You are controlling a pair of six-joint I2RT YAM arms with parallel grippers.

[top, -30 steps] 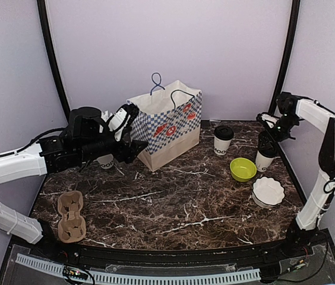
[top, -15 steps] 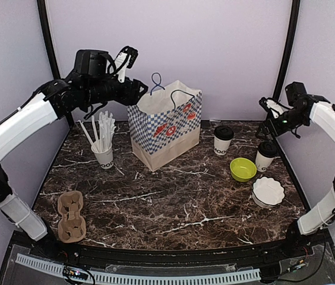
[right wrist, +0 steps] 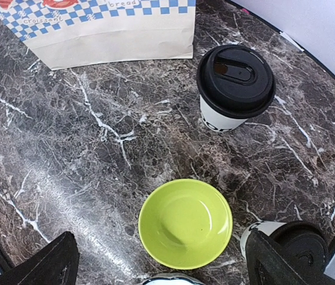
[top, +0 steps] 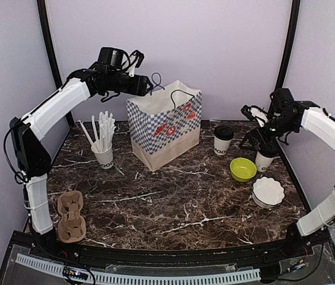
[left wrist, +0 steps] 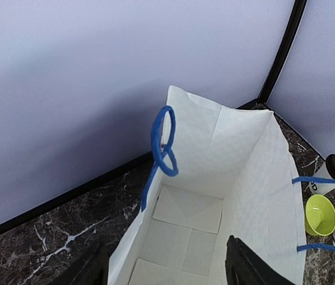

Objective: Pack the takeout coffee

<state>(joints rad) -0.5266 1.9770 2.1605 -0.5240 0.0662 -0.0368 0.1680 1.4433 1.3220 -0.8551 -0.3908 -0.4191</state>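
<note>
Both coffee cups are standing straight up on the right side of the table, long axis vertical, lids on top. The left cup sits just right of the bag, with the black lettering near its base facing the near edge. The right cup is close to the right edge, just beyond and to the right of the green bowl. The two cups are apart, not touching anything.

Cups are white paper, slightly tapered, with round smooth black plastic lids. The table is dark brown marble-look with white veins.

The bag is paper, blue-and-white checks up top, plain tan band at the bottom, blue cord handles (looking down into it, all that shows is the creased white floor). The green bowl is round and glossy, showing its bare inside. There's also a white bowl with a scalloped rim nearer on the right, a paper cup stuffed with white straws on the left, and a brown molded cardboard carrier at the near left.

The left gripper hangs over the bag's open mouth, fingers spread, nothing in them. The right gripper hovers above the green bowl and right cup, fingers wide apart, nothing gripped.
</note>
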